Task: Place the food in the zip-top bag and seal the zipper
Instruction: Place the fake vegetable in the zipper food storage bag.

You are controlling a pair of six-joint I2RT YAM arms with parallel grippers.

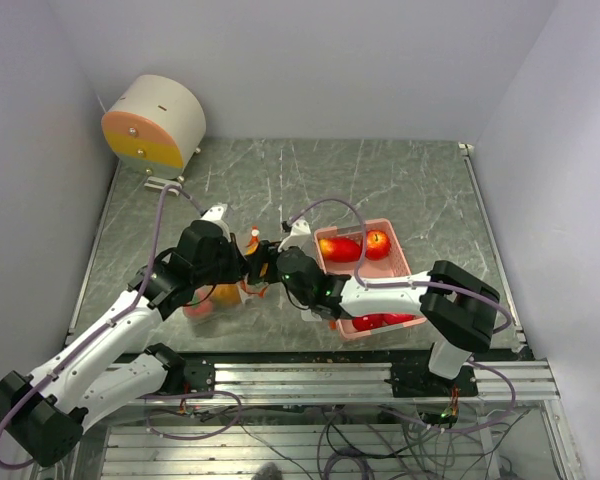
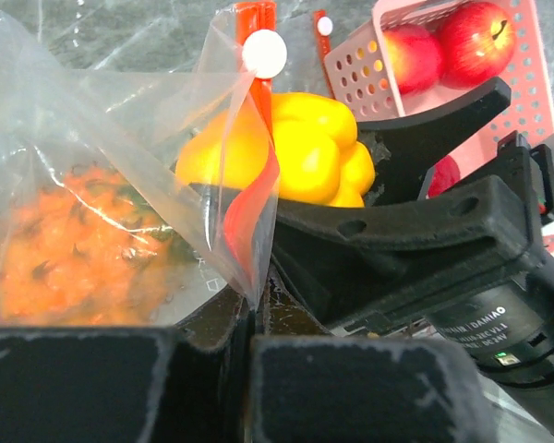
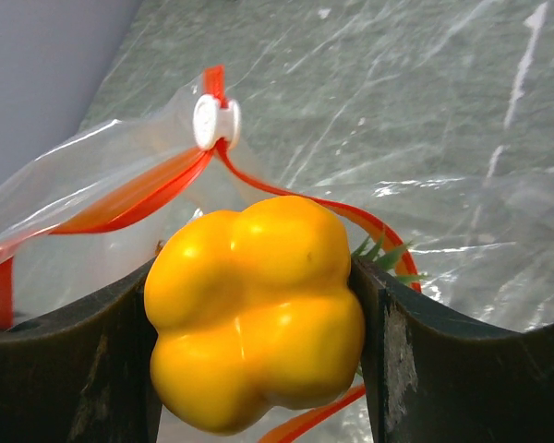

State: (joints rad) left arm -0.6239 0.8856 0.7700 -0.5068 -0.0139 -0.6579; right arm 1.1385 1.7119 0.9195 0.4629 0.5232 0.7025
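The clear zip-top bag [image 2: 120, 157] has an orange-red zipper and a white slider [image 3: 214, 122]. My left gripper [image 2: 249, 309] is shut on the bag's edge and holds its mouth up. Inside the bag lies a bumpy orange fruit [image 2: 65, 263] with green leaves [image 3: 380, 251]. My right gripper [image 3: 257, 288] is shut on the yellow pepper [image 3: 258, 314], which sits right at the bag's mouth. In the top view both grippers meet over the bag [image 1: 215, 297], left of the pink basket [image 1: 401, 262]. A red apple and a red-yellow mango rest in the basket.
More red food [image 1: 380, 321] lies at the basket's near end, partly under the right arm. A round white and orange device [image 1: 155, 122] stands at the back left corner. Metal rails border the table's near edge [image 1: 310, 375].
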